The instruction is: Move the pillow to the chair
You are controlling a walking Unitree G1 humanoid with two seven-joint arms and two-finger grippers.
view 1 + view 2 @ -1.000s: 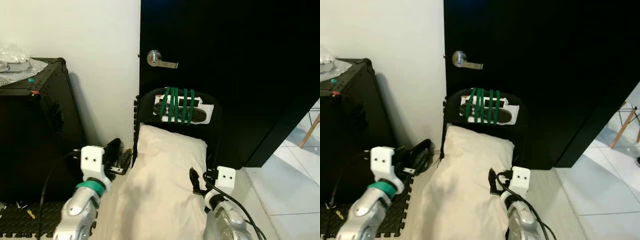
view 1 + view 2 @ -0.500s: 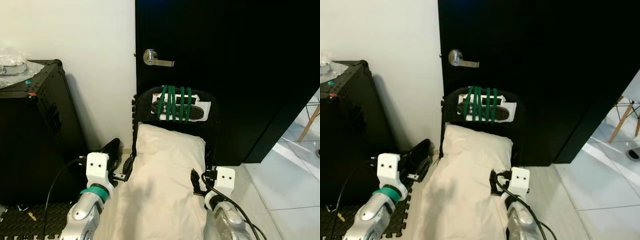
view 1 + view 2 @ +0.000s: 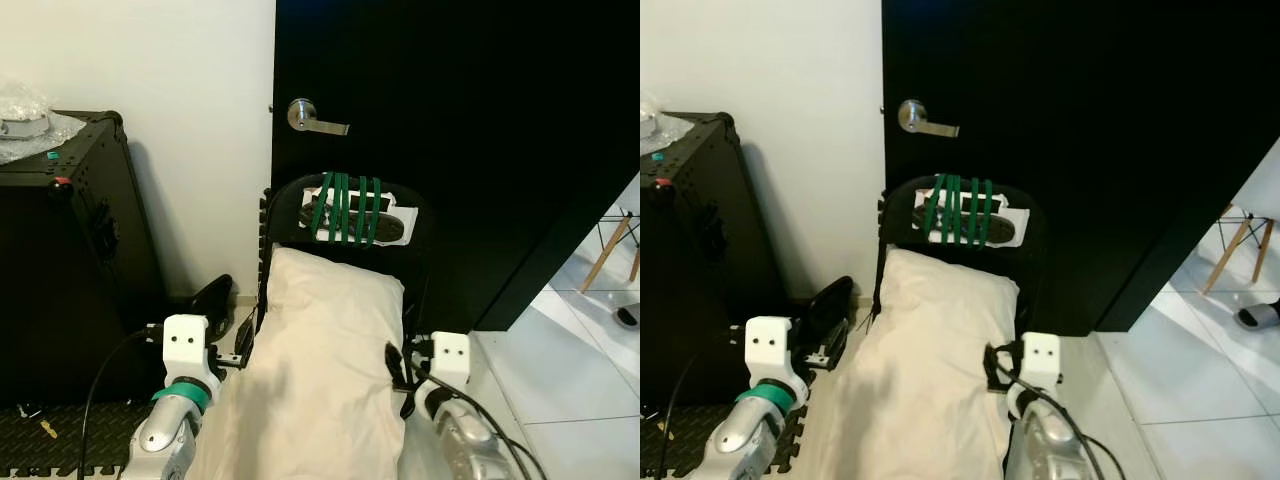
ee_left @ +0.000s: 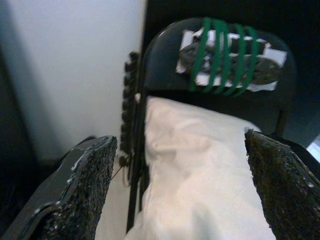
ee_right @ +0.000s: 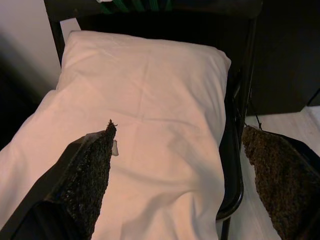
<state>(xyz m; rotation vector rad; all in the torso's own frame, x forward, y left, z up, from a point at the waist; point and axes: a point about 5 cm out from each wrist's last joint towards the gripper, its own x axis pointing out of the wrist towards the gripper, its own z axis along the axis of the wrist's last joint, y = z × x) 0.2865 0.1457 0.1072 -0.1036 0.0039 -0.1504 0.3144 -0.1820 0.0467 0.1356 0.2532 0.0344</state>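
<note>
A cream pillow (image 3: 322, 345) lies lengthwise on the seat of a black folding chair (image 3: 432, 262), its far end against the backrest. Green straps (image 3: 345, 208) bind a dark bundle to that backrest. My left gripper (image 3: 230, 325) is open beside the pillow's left edge; in the left wrist view its rough fingers (image 4: 82, 187) stand wide apart with the pillow (image 4: 200, 150) between them. My right gripper (image 3: 400, 372) is open at the pillow's right edge. In the right wrist view one finger (image 5: 87, 175) lies over the pillow (image 5: 150, 115) and the other sits past the chair's side rail.
The chair stands against a black door with a silver lever handle (image 3: 315, 117). A tall black case (image 3: 60, 250) fills the left, on a dark foam mat (image 3: 60, 440). White tiled floor (image 3: 570, 390) opens to the right, with a wooden chair leg (image 3: 610, 255) and a slipper (image 3: 628, 316).
The whole view has shifted slightly. The pillow lies on the chair as before, and both grippers stay open at its sides.
</note>
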